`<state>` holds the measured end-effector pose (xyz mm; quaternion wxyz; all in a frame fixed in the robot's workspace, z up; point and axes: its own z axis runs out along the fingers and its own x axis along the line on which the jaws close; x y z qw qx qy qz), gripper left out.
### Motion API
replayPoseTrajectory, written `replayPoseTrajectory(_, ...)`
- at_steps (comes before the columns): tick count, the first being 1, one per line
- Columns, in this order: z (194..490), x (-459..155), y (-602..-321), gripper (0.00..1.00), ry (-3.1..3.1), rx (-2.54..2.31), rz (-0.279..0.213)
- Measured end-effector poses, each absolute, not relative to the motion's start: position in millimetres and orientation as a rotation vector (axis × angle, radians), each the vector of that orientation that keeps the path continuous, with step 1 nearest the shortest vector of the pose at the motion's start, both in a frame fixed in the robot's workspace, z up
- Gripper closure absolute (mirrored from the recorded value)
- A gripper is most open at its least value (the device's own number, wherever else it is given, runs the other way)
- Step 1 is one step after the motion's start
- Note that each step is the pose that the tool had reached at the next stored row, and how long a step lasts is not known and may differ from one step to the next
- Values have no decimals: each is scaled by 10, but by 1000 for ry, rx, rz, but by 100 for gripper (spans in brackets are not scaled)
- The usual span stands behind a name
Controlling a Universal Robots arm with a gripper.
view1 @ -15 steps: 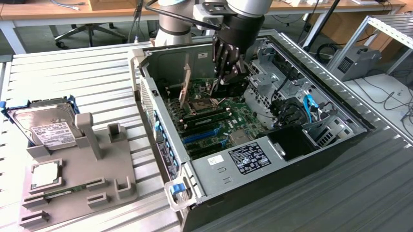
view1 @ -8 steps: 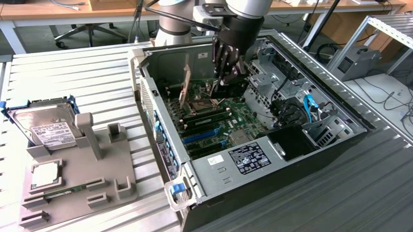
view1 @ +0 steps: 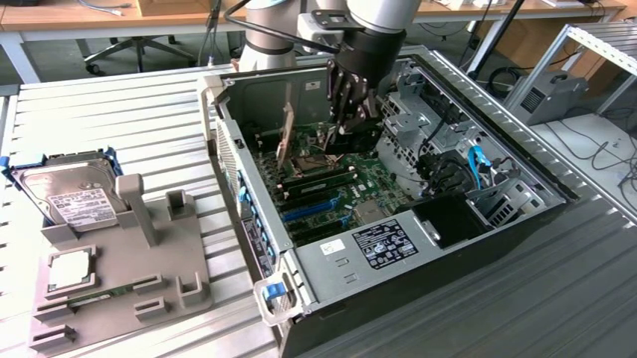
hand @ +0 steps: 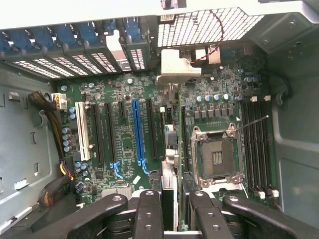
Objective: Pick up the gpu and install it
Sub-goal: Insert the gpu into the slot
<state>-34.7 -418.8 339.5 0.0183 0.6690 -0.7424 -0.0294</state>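
Presently the end effector (view1: 350, 123) sits inside the open computer case (view1: 518, 160), fingers (hand: 149, 211) pinching the gpu (hand: 169, 149) edge-on. The card stands upright over the motherboard (hand: 124, 144), beside the blue slot (hand: 138, 132), its silver bracket (hand: 175, 67) at the case's rear wall.

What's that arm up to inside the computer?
The robot's gripper is reaching down into an open computer case and is closed on the gpu, a thin expansion card held on edge. The card stands over the motherboard beside the long blue slot; I cannot tell whether it is seated. A hard drive lies outside on the exterior view's left.
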Motion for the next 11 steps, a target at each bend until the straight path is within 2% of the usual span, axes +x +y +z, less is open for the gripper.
replayPoseTrajectory(11,3373,-347,-4192,74,-2306,2078,-91)
